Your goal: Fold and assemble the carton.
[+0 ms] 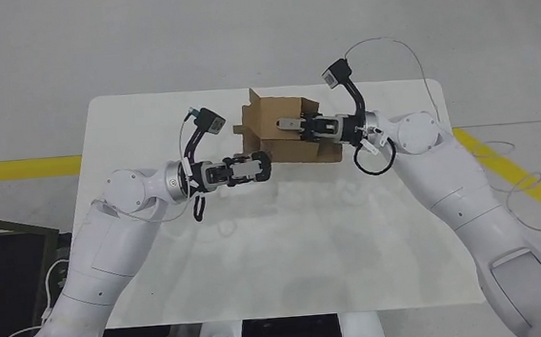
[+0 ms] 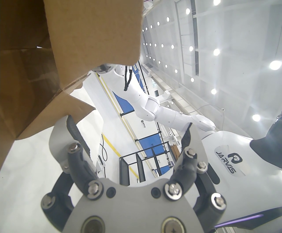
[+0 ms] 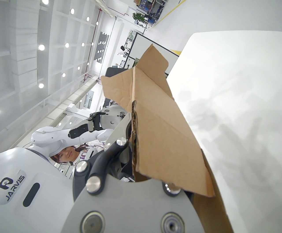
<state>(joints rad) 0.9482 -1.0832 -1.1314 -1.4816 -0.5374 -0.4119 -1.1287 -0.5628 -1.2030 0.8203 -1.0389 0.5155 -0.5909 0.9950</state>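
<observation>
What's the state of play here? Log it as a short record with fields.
surface: white table
carton: brown cardboard, partly opened up, flaps loose, held up above the table's far side
right gripper: shut on a carton wall
left gripper: open, holding nothing, close to a carton flap at its near corner
task state: carton not yet assembled

The carton is held up above the table, near the table's far edge, about midway between its left and right edges. The left gripper lies just beside the carton's near-left corner. The right gripper lies over the carton from the right, apparently with a carton wall between its jaws.
</observation>
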